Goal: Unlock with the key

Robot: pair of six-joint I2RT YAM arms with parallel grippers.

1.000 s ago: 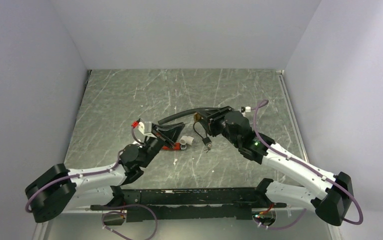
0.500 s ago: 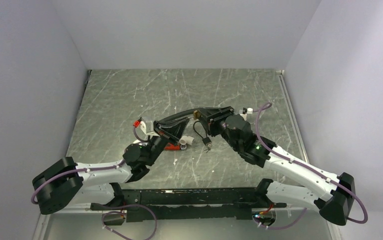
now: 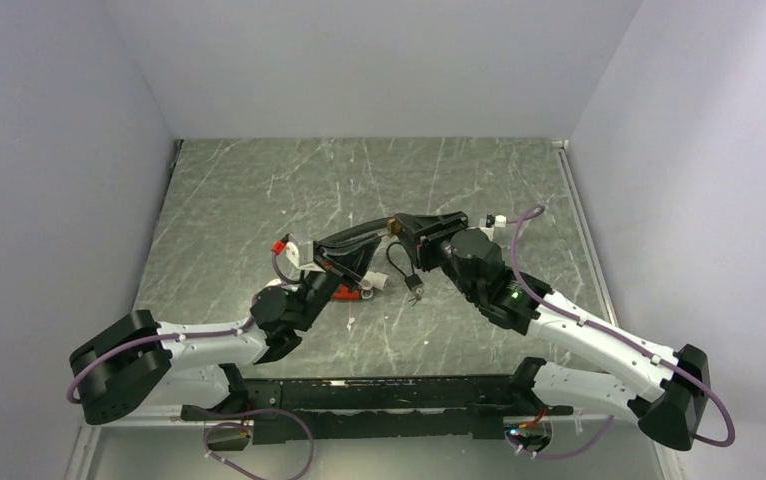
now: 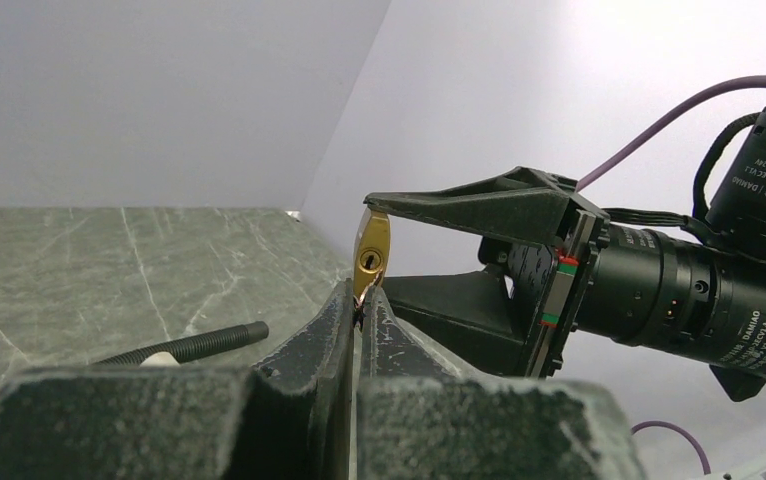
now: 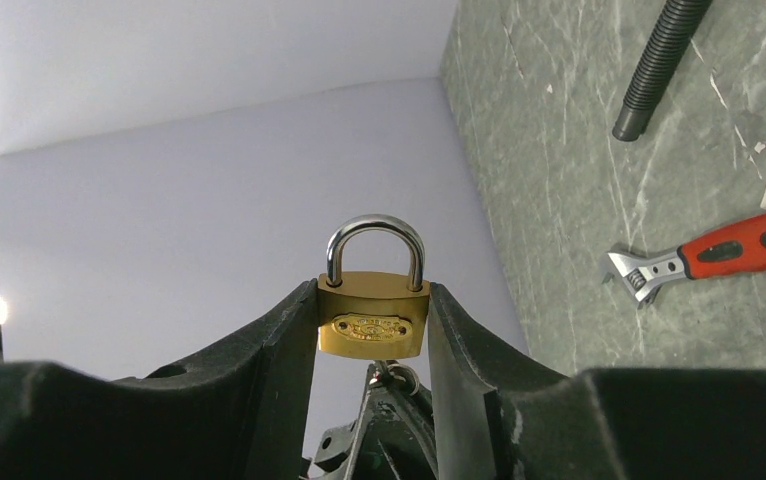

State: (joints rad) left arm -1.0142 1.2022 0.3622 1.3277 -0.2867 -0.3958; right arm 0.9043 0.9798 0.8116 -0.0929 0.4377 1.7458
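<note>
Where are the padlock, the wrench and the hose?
padlock (image 5: pixel 374 328): right wrist view, on its brass body.
wrench (image 5: pixel 739 248): right wrist view, on its red handle.
hose (image 5: pixel 661 60): right wrist view, on its ribbed black side.

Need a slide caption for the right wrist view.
Right hand clamps the brass padlock, shackle closed, while the left hand holds the key at its underside; red-handled wrench lies on the table.

The key (image 4: pixel 363 297) (tiny, barely showing) stands tip-up just under the keyhole of the brass padlock (image 5: pixel 373 322).
</note>
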